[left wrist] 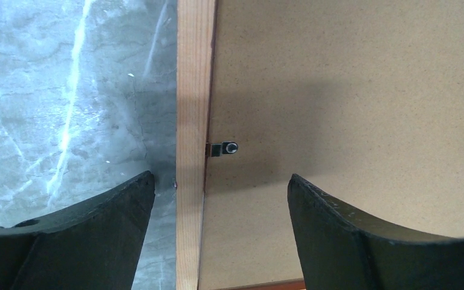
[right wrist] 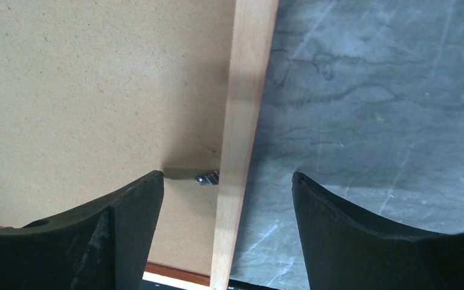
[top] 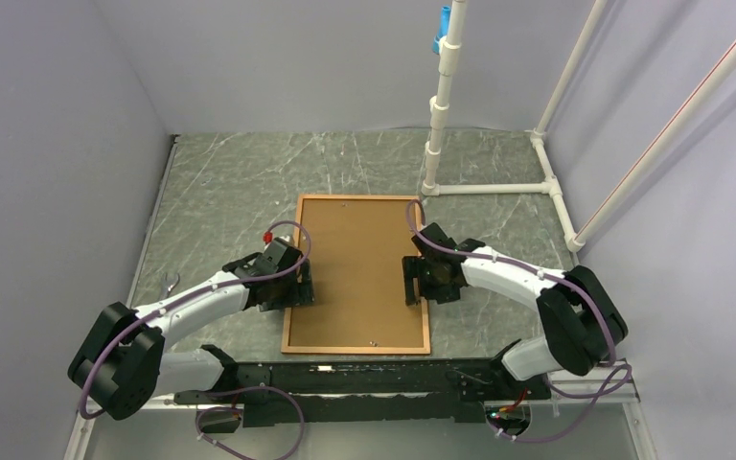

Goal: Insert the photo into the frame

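I saw the frame as bare pale wood, smooth with a fine grain. Its backing board looked like matt brown fibreboard — faintly speckled. A small clip was shiny metal. The table was grey, marbled, slightly glossy. The left gripper and right gripper looked like matt black plastic — lightly scuffed.

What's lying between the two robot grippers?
In the top view, the brown backing board fills the stretch between the left gripper and the right gripper, set inside the frame. Both grippers hang open over its side edges.
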Tool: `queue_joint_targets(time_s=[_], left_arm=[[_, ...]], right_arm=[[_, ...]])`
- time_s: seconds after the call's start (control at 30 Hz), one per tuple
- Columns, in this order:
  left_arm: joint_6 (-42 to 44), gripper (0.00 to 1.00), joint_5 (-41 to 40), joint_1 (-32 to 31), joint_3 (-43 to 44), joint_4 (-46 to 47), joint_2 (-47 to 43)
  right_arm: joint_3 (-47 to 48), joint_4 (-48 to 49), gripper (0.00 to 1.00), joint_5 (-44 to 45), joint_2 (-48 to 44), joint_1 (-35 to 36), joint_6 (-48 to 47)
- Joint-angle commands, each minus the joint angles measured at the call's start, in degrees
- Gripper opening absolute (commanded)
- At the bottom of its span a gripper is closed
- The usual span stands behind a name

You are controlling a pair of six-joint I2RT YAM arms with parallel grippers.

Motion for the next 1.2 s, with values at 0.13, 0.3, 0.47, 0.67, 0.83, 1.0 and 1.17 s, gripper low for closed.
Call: queue_joint_targets(time_s=[0.13,0.3,0.47,0.67,0.83,1.0,1.17], left_arm=[[0.0,0.82,6.2,-1.1,-0.8,5.2,1.4],[-3.0,0.82,5.8,-7.3,-0.3,2.6,0.5],[-7.2,0.82,4.2,-11.7,-1.2,1.5,-2.1],[-10.7,0.82,1.0,-15.2,-1.5,-3.0,-5.6],[-13.1,0.86,-3.8,-16.8,-2.3,-7.7,-8.3],[-11.5,0.94,-8.2,-16.1,0.3,-11.9,-10.1],[-5.7,0.97,-6.5,-10.2,3.7,-10.9,-9.8]], right_arm=[[1.8,3.3,0.8,-6.3,0.6,0.3,1.7],[-0.2,3.6,0.8,-9.1,-3.2,0.2,3.1],[-1.8,2.8,0.8,-11.1,-7.0,0.6,4.7],[-4.3,0.5,0.8,-12.2,-11.5,1.1,6.0],[-3.4,-3.4,0.84,-7.2,-13.1,1.1,5.9],[1.8,-6.2,0.99,-0.5,-10.3,0.2,3.7],[6.5,-2.3,0.99,-3.0,-2.9,-4.9,-0.5]])
